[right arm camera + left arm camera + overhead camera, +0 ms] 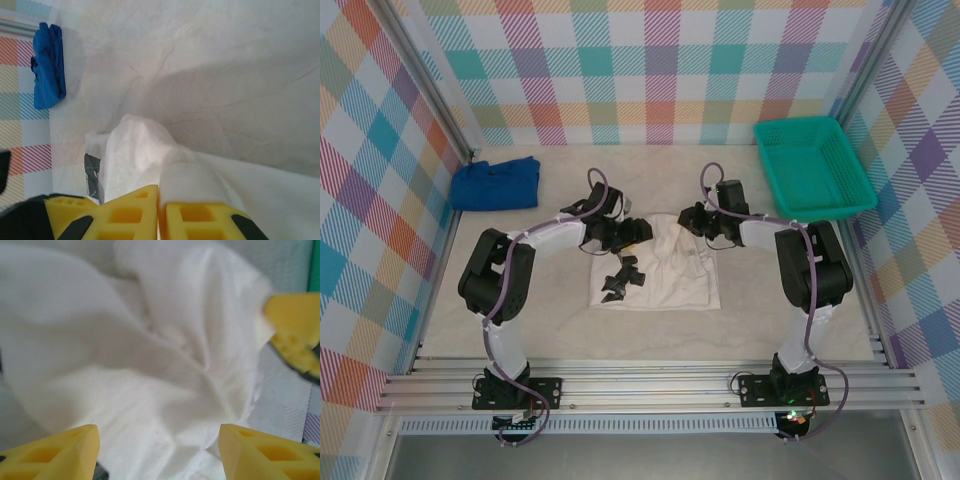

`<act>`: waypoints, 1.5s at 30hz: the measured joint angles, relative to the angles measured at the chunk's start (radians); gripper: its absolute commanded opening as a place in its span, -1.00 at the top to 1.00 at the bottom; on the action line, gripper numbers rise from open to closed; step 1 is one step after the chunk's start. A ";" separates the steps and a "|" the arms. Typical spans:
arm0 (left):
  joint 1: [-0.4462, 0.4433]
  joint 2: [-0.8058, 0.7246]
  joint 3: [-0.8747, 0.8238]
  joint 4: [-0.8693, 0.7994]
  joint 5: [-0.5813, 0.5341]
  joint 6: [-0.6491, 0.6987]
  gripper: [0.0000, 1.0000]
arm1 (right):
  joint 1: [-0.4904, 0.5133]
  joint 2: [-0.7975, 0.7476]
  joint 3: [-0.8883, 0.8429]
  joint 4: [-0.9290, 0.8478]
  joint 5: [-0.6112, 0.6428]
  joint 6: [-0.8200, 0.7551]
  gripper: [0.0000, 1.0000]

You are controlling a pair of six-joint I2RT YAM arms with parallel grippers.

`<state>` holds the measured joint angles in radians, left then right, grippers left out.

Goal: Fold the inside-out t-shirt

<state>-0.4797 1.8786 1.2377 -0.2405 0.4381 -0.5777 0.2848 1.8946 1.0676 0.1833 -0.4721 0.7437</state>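
Observation:
The inside-out t-shirt (pixel 670 275) is a white crumpled heap in the middle of the table, its far edge lifted into a bunch. My left gripper (pixel 636 233) reaches in from the left at that far edge. In the left wrist view it (pixel 159 440) is open, its yellow fingers wide apart with shirt fabric (pixel 150 365) spread in front of and between them. My right gripper (pixel 696 222) comes in from the right. Its fingers are shut (pixel 161 196) on a fold of the shirt (pixel 145 150), which drapes over one finger. A yellow right fingertip (pixel 295 325) touches the cloth.
A blue cloth garment (pixel 495 183) lies at the back left of the table, also in the right wrist view (pixel 48 67). A teal basket (pixel 770 165) stands at the back right. Checked walls close in the table on three sides.

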 measured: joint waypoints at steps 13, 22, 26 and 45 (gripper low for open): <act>0.000 -0.070 -0.147 0.000 -0.013 0.044 -0.29 | -0.108 0.003 0.121 -0.111 0.002 -0.052 0.67; 0.000 -0.118 -0.151 0.005 -0.040 0.056 -0.32 | -0.128 -0.090 0.014 -0.255 0.014 -0.140 0.30; 0.002 -0.176 -0.152 -0.010 -0.111 0.089 -0.35 | -0.103 -0.273 -0.109 -0.391 0.045 -0.209 0.19; 0.021 -0.128 -0.218 -0.139 -0.130 0.186 -0.32 | 0.020 -0.243 -0.172 -0.610 0.154 -0.260 0.16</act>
<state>-0.4583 1.7508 1.0195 -0.3798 0.3084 -0.3920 0.3050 1.6512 0.8951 -0.4271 -0.3176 0.4835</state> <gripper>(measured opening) 0.661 0.421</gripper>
